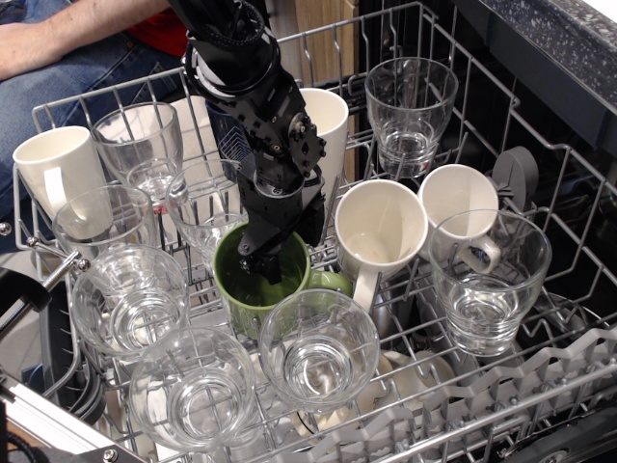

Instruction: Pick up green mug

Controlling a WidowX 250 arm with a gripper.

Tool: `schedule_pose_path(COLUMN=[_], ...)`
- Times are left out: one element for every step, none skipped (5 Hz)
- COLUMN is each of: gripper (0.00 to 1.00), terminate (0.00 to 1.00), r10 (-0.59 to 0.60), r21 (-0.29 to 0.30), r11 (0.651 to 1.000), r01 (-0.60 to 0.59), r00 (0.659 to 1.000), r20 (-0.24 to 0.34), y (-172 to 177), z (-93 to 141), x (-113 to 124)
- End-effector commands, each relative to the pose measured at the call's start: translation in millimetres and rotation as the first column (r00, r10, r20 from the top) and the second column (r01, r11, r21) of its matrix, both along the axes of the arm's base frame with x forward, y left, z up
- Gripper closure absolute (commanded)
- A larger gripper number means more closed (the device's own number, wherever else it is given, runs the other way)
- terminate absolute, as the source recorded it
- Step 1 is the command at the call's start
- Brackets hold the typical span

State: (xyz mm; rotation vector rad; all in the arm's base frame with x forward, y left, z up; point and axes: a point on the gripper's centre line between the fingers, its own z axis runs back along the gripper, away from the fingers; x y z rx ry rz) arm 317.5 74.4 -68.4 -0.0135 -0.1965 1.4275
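I have the gripper [273, 258] reaching down into the mouth of the green mug [258, 287], its dark fingertips below the rim; whether the jaws are spread or closed on the far wall I cannot tell from this angle. The mug stands mouth-up near the middle of the dishwasher rack [578, 198], directly under the jaws, its handle pointing right toward a cream mug [378, 231]. A glass [318, 347] sits just beside it on the near side. I judge a straight vertical lift is needed.

Tight quarters around the green mug [253, 289]

Glasses [318, 347] crowd its front and left, a cream mug [379, 231] its right; only its open mouth, holding the gripper [266, 262], gives room.
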Motion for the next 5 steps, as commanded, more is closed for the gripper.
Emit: schedule_pose_path(gripper=[1.00,1.00,1.00,1.00,1.00], terminate=[0.00,0.00,0.00,0.00,0.00], r10=[-0.010,-0.029,-0.066,-0.133,-0.178], r21=[-0.019,-0.037,-0.063,-0.049,-0.045], r11=[1.000,0.999,0.996,0.990,0.983], r01=[0.010,0.030,0.069,0.135,0.179], r00=[1.000,0.999,0.997,0.990,0.984], r20=[0.007,0.012,0.042,0.047,0.016], y=[3.3,1.2,-2.0,-7.7,-13.0], z=[14.8,22.9,35.4,57.7,81.7], x=[8.3,9.3,9.1,11.4,11.3])
